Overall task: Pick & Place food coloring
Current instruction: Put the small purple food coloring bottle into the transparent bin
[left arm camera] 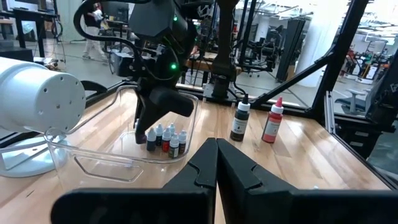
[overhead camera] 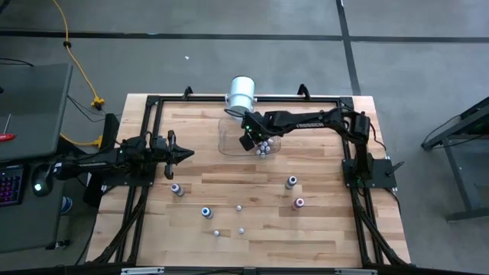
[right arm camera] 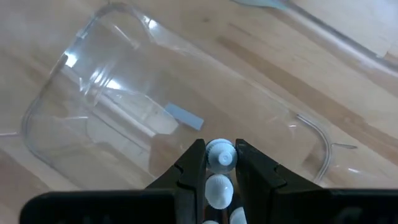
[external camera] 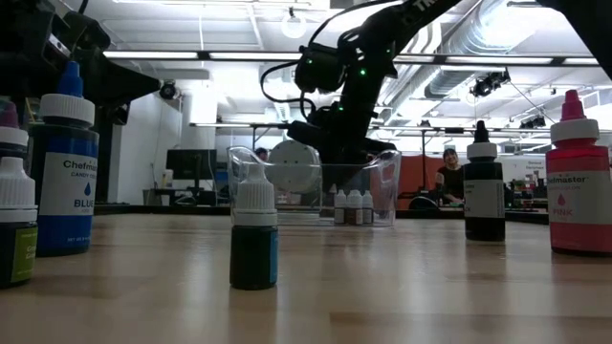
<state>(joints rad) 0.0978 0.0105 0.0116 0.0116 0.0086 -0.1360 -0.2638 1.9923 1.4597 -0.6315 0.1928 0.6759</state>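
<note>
The right hand (right arm camera: 220,163) hangs inside the clear tub (overhead camera: 229,139), its fingers pinching the white cap of a small bottle (right arm camera: 220,154) right over the cluster of bottles (left arm camera: 163,140) already standing at one end of the tub. The step in hand looks like the release: it goes best if the bottle is lowered until its base meets the tub floor, just beside its neighbours, and the fingers then part only a little, since the caps below sit close and a wide spread could tip them.

The left hand (overhead camera: 183,153) waits over the desk (overhead camera: 321,229) on the left, fingers pressed together, near a purple-capped bottle (overhead camera: 176,189).

Still out on the desk are a blue bottle (overhead camera: 206,212), a dark one (overhead camera: 291,182), a pink one (overhead camera: 299,202) and a few tiny whitish ones (overhead camera: 240,207) (all well apart from the tub). The big white cylinder (overhead camera: 241,92) stands touching or just behind the tub's far wall; rising straight up should keep the right arm clear of it and of the tub's rim.
</note>
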